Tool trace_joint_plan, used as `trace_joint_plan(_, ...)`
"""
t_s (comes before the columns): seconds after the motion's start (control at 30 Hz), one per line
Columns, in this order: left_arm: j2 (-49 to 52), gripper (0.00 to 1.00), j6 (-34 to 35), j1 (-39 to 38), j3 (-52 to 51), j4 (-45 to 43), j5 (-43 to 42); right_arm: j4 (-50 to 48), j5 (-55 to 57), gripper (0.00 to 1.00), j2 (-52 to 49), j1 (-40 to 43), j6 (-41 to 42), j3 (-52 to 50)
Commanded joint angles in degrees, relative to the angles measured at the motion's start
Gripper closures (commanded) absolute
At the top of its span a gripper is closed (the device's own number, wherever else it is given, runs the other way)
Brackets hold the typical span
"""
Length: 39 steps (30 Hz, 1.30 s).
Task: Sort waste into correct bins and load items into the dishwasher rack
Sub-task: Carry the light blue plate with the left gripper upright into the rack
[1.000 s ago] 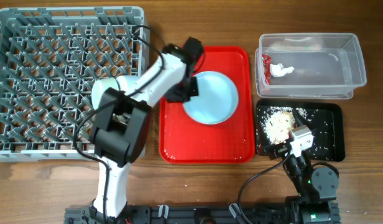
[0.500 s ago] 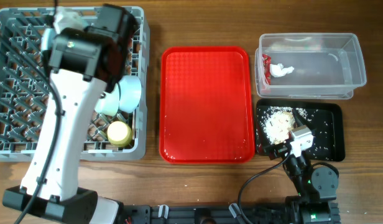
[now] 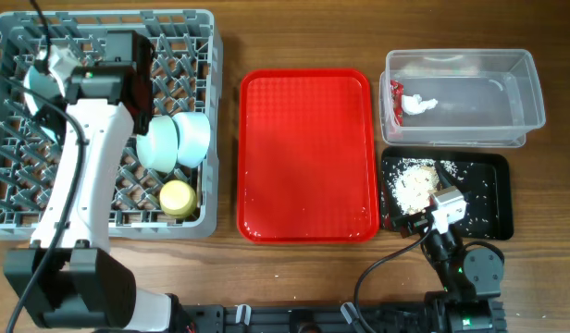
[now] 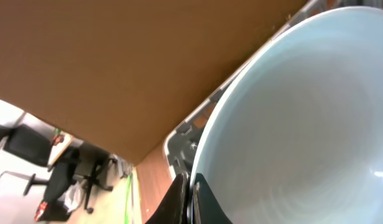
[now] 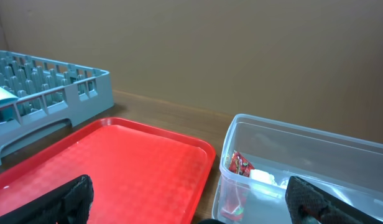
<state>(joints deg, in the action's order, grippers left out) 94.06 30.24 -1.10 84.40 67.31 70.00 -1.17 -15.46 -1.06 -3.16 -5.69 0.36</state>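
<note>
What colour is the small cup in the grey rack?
The small round cup is yellow, clearest overhead.

Place: a robotics lab, set up in an office-like room.
Rig: a white left arm and a black right arm stand on a black rail at the edge of a wooden surface, with cables looping from the bases.
Backdrop: a plain brown board stands beyond the right gripper, walling off the far side of the surface. The same board fills the view above the left gripper.
Room beyond: down-left of the left gripper, past the board's edge, black swivel chairs on castors stand on a pale floor.
Layout: rack and red tray sit squared side by side on the bare surface.
</note>
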Motion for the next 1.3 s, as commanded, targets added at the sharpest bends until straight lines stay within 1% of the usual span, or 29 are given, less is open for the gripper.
trace_joint_plan(0.0, -0.20, 0.96, -14.36, 0.26, -4.37, -8.85, -3.32, -0.24, -0.72, 0.00, 0.26, 0.39, -0.31, -0.07)
trace_joint_plan(0.03, -0.20, 0.96, -17.68, 0.26, -4.48, -10.73, -4.28, -0.24, -0.72, 0.00, 0.26, 0.39, -0.33, -0.07)
trace_joint_plan(0.07, -0.20, 0.96, -24.41, 0.26, -4.48, -13.57, -7.15, -0.24, -0.72, 0.00, 0.26, 0.39, -0.33, -0.07)
trace_joint_plan(0.13, -0.20, 0.96, -32.37, 0.26, -4.48, -15.80, -12.87, -0.24, -0.72, 0.00, 0.26, 0.39, -0.33, -0.07)
trace_joint_plan(0.2, -0.20, 0.96, -34.12, 0.28, -4.48, -16.41, -13.64, -0.24, -0.72, 0.00, 0.26, 0.39, -0.33, -0.07)
trace_joint_plan(0.33, -0.20, 0.95, -44.65, 0.33, -4.48, -21.00, -13.68, -0.24, -0.72, 0.00, 0.26, 0.39, -0.33, -0.07)
trace_joint_plan(0.4, -0.20, 0.88, -50.10, 0.66, -4.48, -23.45, -16.35, -0.24, -0.72, 0.00, 0.26, 0.39, -0.31, -0.07)
trace_joint_plan(0.47, -0.20, 0.79, -54.51, 0.74, -4.48, -23.63, -20.59, -0.24, -0.72, 0.00, 0.26, 0.39, -0.35, -0.07)
trace_joint_plan(0.5, -0.20, 0.75, -54.49, 0.74, -4.48, -23.63, -20.26, -0.24, -0.72, 0.00, 0.26, 0.39, -0.33, -0.07)
trace_joint_plan(0.53, -0.33, 0.58, -53.79, 0.74, -4.48, -23.63, -19.17, -0.24, -0.72, 0.00, 0.26, 0.39, -0.31, -0.07)
trace_joint_plan(0.57, -0.85, 0.00, -51.45, 0.72, -4.46, -23.67, -16.41, -0.24, -0.72, 0.00, 0.26, 0.39, -0.31, -0.07)
trace_joint_plan(0.6, -2.08, 0.00, -47.23, 0.37, -4.46, -24.11, -12.74, -0.24, -0.72, 0.00, 0.26, 0.39, -0.31, -0.07)
trace_joint_plan(0.63, -4.07, 0.00, -43.23, -0.37, -4.46, -24.17, -11.52, -0.24, -0.72, 0.00, 0.26, 0.39, -0.31, -0.07)
trace_joint_plan(0.67, -7.82, 0.00, -37.94, -1.79, -4.46, -24.04, -11.67, -0.24, -0.72, 0.00, 0.26, 0.39, -0.31, -0.07)
trace_joint_plan(0.7, -10.56, 0.00, -35.65, -3.10, -4.46, -24.02, -12.83, -0.24, -0.72, 0.00, 0.26, 0.39, -0.33, -0.07)
trace_joint_plan(0.77, -20.37, 0.00, -33.31, -9.27, -4.46, -21.51, -22.49, -0.24, -0.72, 0.00, 0.26, 0.39, -0.31, -0.07)
trace_joint_plan(0.8, -25.38, 0.00, -31.32, -13.35, -4.46, -18.99, -26.27, -0.24, -0.72, 0.00, 0.26, 0.39, -0.31, -0.07)
trace_joint_plan(0.83, -28.44, 0.00, -29.07, -15.89, -4.46, -17.20, -28.46, -0.24, -0.72, 0.00, 0.26, 0.39, -0.31, -0.07)
trace_joint_plan(0.9, -37.51, 0.00, -22.08, -23.45, -4.46, -11.06, -36.20, -0.24, -0.72, 0.00, 0.26, 0.39, -0.31, -0.07)
trace_joint_plan(0.97, -43.63, 0.00, -16.74, -27.17, -4.48, -6.78, -42.36, -0.24, -0.72, 0.00, 0.26, 0.39, -0.31, -0.07)
trace_joint_plan(1.0, -45.75, 0.00, -15.50, -28.09, -4.48, -5.25, -45.46, -0.24, -0.72, 0.00, 0.26, 0.39, -0.33, -0.07)
trace_joint_plan(1.07, -49.11, 0.00, -15.39, -28.68, -4.48, -1.79, -53.02, -0.24, -0.72, 0.00, 0.26, 0.39, -0.33, -0.07)
trace_joint_plan(1.1, -50.16, 0.00, -15.39, -28.68, -4.48, 0.39, -55.01, -0.24, -0.72, 0.00, 0.26, 0.39, -0.33, -0.07)
trace_joint_plan(1.2, -50.88, 0.00, -14.91, -28.68, -4.48, 8.22, -55.23, -0.24, -0.72, 0.00, 0.26, 0.39, -0.31, -0.07)
trace_joint_plan(1.27, -50.84, 0.00, -14.25, -28.68, -4.48, 10.25, -55.87, -0.24, -0.72, 0.00, 0.26, 0.39, -0.33, -0.07)
